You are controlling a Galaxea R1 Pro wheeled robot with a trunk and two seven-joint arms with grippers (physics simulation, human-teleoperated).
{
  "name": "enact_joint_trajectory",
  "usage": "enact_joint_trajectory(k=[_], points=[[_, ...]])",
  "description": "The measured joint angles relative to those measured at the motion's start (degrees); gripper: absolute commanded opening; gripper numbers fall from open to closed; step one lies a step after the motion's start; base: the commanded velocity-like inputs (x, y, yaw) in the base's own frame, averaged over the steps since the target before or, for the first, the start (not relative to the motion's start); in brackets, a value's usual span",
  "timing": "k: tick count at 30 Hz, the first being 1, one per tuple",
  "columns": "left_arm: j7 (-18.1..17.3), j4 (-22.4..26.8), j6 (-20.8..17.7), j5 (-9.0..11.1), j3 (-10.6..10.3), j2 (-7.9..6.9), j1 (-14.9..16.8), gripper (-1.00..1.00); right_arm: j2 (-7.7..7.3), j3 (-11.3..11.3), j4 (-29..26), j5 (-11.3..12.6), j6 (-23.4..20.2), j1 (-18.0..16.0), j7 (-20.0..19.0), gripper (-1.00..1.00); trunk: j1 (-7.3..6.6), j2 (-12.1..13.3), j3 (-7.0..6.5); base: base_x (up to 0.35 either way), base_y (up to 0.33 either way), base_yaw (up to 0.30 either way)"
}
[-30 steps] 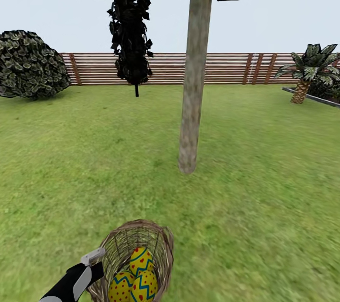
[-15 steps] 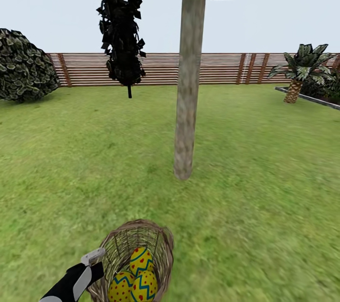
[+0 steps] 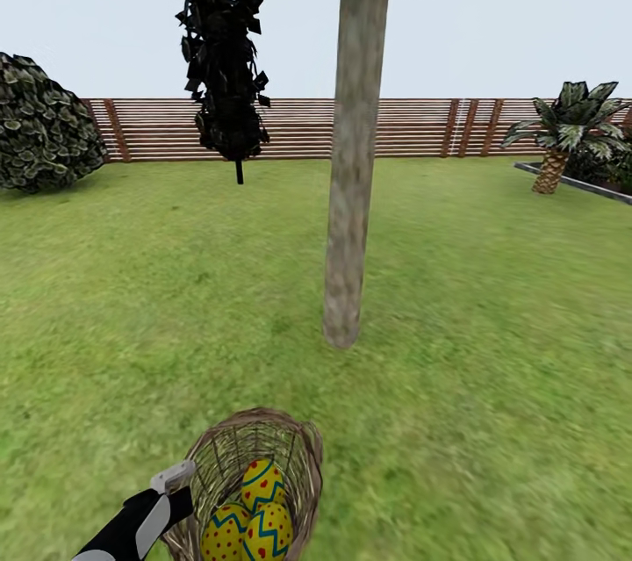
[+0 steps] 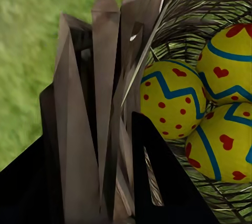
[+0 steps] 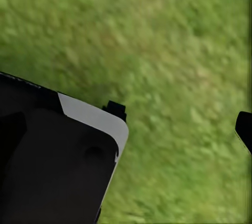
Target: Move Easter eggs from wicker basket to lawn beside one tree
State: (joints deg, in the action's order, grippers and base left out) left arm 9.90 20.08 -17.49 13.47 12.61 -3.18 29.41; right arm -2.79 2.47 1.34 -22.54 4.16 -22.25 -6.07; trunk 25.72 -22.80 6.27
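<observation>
Basket moved with the camera towards the tree: left end effector [image 4: 113, 182] pinching wicker basket [image 3: 298, 447] rim, bottom centre, three Easter eggs [image 3: 262, 484] inside.

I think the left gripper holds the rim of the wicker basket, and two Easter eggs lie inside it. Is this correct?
Not quite: the wicker basket holds three Easter eggs, as the head view shows. The rest stands; the left gripper holds its rim.
</observation>
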Motion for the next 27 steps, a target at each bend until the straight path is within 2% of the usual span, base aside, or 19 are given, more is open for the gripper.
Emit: enact_joint_trajectory(k=[27], points=[[0.0, 0.0, 0.0, -0.1, 0.0, 0.01, 0.0, -1.00, 0.00, 0.0, 0.3, -0.4, -0.1, 0.0, 0.0, 1.00, 0.00, 0.0, 0.00, 0.339, 0.000, 0.000]])
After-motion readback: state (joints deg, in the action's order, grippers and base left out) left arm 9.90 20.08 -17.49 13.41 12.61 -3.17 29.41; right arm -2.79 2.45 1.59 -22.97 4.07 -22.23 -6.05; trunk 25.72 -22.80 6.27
